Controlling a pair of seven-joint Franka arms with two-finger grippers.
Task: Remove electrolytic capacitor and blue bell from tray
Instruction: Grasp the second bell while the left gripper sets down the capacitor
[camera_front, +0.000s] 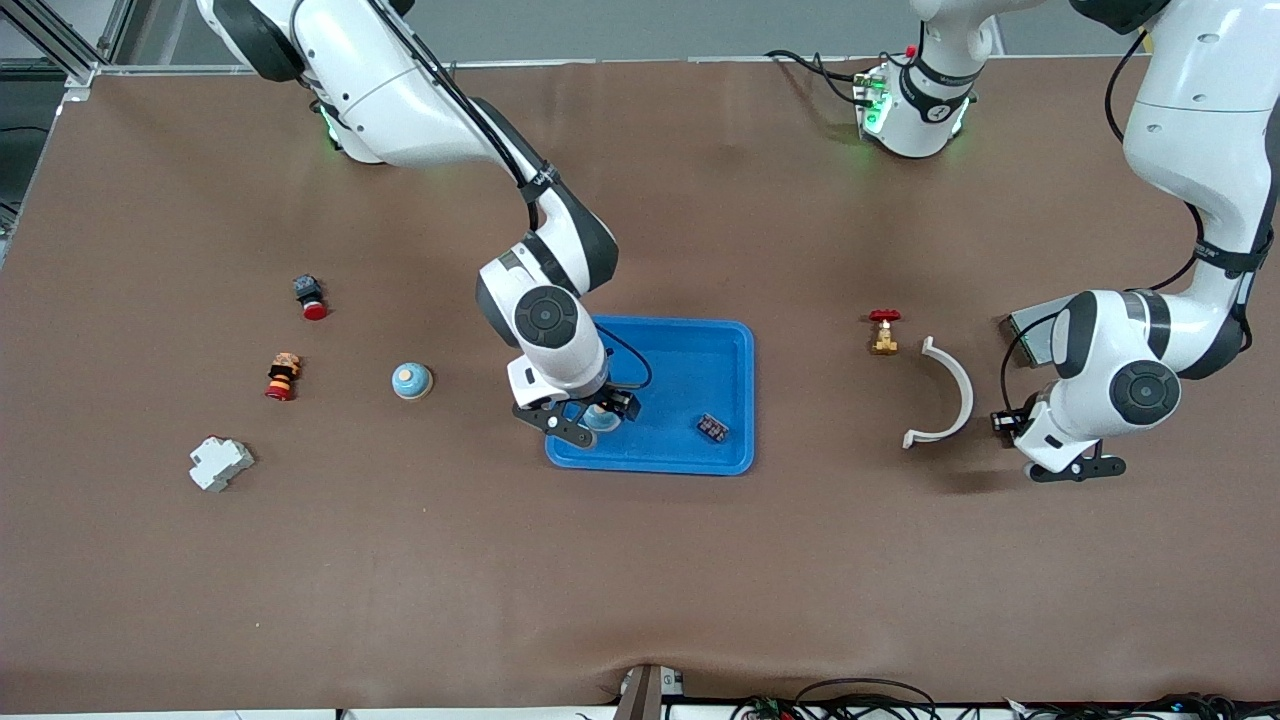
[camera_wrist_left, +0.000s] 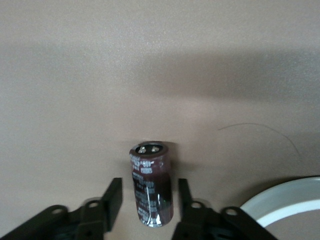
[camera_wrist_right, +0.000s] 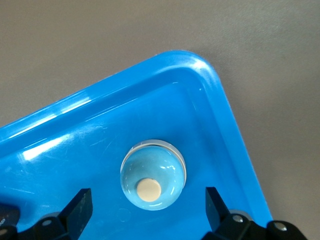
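Blue tray (camera_front: 720, 345): bell (camera_wrist_right: 153, 174) near its corner rim, right gripper (camera_wrist_right: 147, 207) spread wide. Left gripper (camera_wrist_left: 147, 200) parted around capacitor (camera_wrist_left: 151, 182), untouching, on bare mat.

The blue tray (camera_front: 700, 350) is half blocked: the right gripper (camera_front: 590, 420) hangs spread over a bell (camera_wrist_right: 153, 181) in its corner toward the right arm's end. A small capacitor (camera_front: 712, 428) lies near the tray's other end; bare floor lies between. The left gripper (camera_wrist_left: 147, 205), parted, flanks a capacitor (camera_wrist_left: 151, 184) beside a white arc (camera_front: 945, 392), well apart from the tray.
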